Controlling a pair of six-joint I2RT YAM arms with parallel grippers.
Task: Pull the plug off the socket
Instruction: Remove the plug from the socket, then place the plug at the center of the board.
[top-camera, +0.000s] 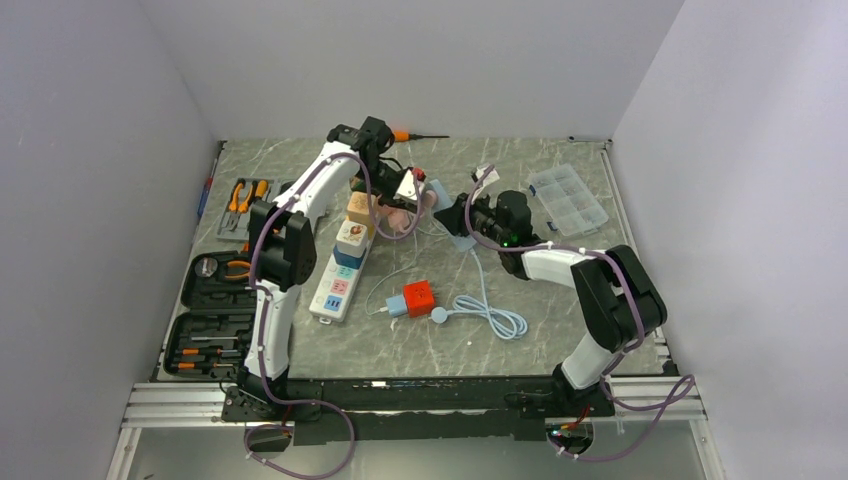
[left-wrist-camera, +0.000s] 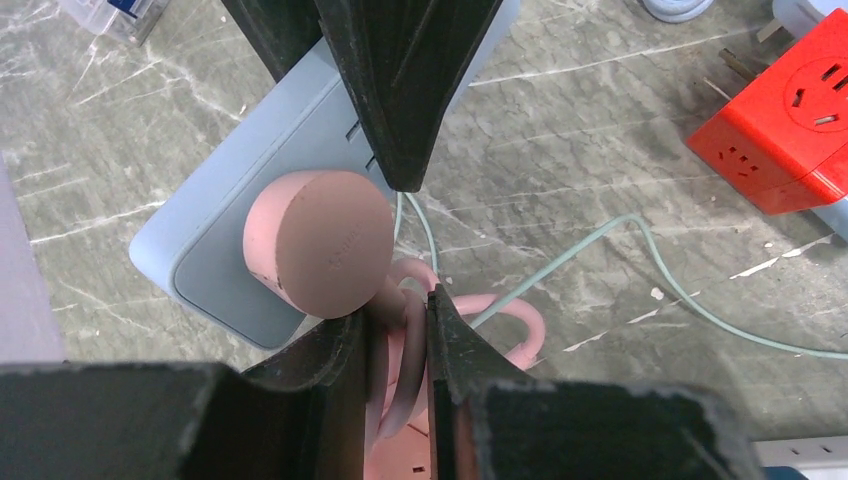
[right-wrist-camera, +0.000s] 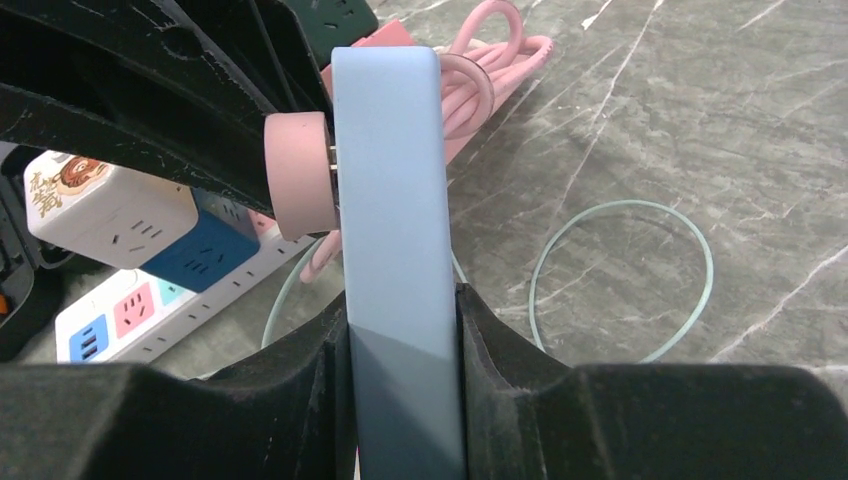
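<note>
Pink and round, the plug (left-wrist-camera: 318, 243) sat against the flat face of a pale blue socket strip (right-wrist-camera: 390, 150), which was held up off the grey marbled table (left-wrist-camera: 560, 120) toward its far middle. In the right wrist view a thin gap showed between plug and strip, with the metal prongs (right-wrist-camera: 335, 160) bridging it, so the plug was neither flush nor free. The right gripper (right-wrist-camera: 400, 300) had its jaws partly apart and clamped across the thickness of the strip, one finger on the socket face and one on the back, holding it on edge. The left gripper (left-wrist-camera: 400, 305) had its jaws drawn nearly together, pinching the pink cord (left-wrist-camera: 530, 330) right where it left the plug. The rest of that cord hung in loops just beside the fingers. A pale green cable (left-wrist-camera: 620, 240) curved across the table beneath the strip. A red cube adapter (left-wrist-camera: 790, 110) lay on the table well apart from the plug, on the near side in the top view, next to a pale coiled cable (top-camera: 490, 315). To the left lay a long white power strip (top-camera: 338, 290) with blocky adapters standing on it, and beyond that an open black tool case (top-camera: 205, 320). A clear compartment box (top-camera: 567, 198) rested near the far right corner.
</note>
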